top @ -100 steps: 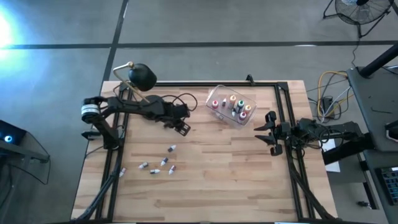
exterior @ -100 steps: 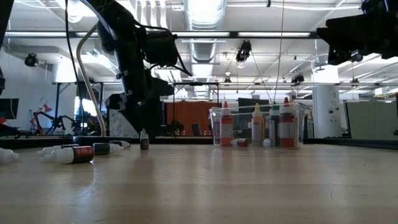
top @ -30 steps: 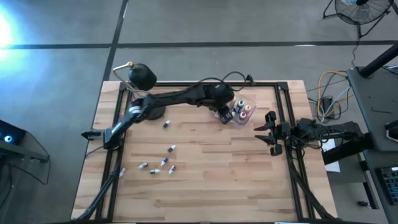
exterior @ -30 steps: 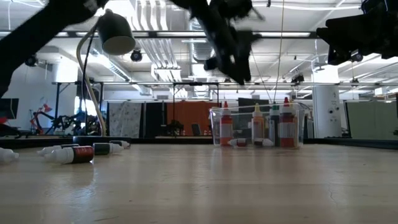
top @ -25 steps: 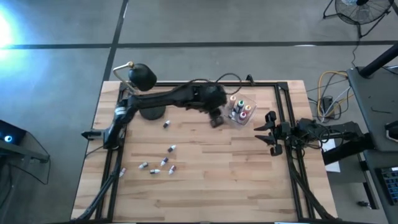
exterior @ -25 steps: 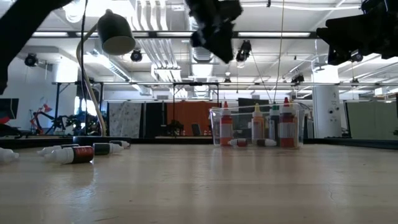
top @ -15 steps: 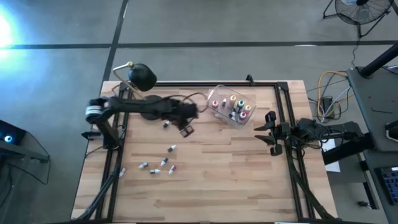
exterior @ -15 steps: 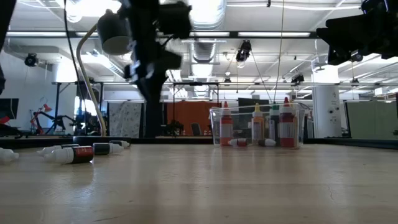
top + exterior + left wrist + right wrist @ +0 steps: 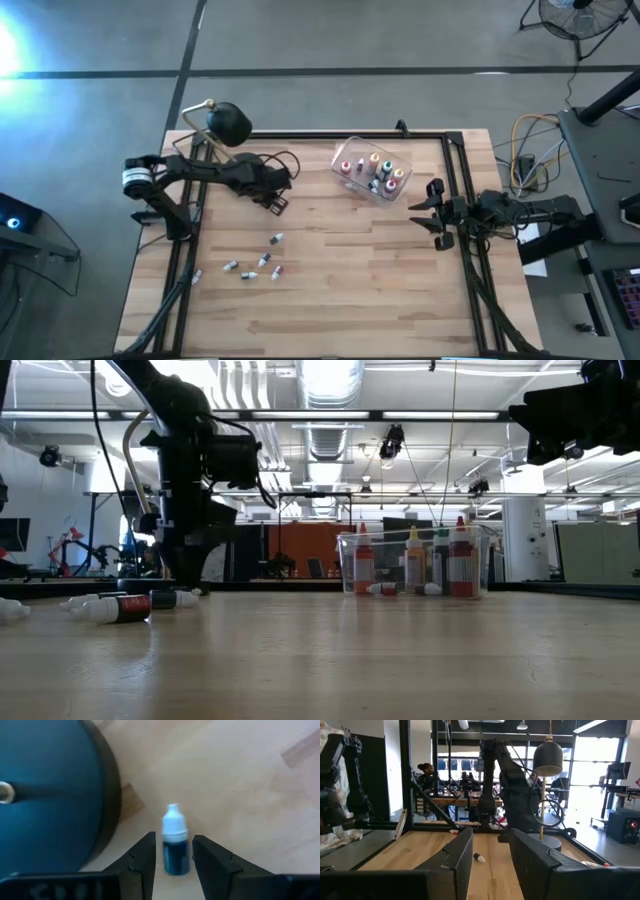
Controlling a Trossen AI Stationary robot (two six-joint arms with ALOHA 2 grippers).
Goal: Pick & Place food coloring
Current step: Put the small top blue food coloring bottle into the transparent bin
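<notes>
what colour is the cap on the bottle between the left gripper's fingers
White cap, clearest in the left wrist view.

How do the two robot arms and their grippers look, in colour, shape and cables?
Both arms are dark, almost black, built of jointed segments. The left arm carries a white ring near its base and a loose black cable looping over it. The right arm is the same dark build. The left gripper and the right gripper each have two flat, angular dark fingers.

High view looks straight down over the whole light wooden table (image 9: 330, 290), low view sits level at tabletop facing the room, the left wrist view looks down at that same table, the right wrist view looks forward across it.
</notes>
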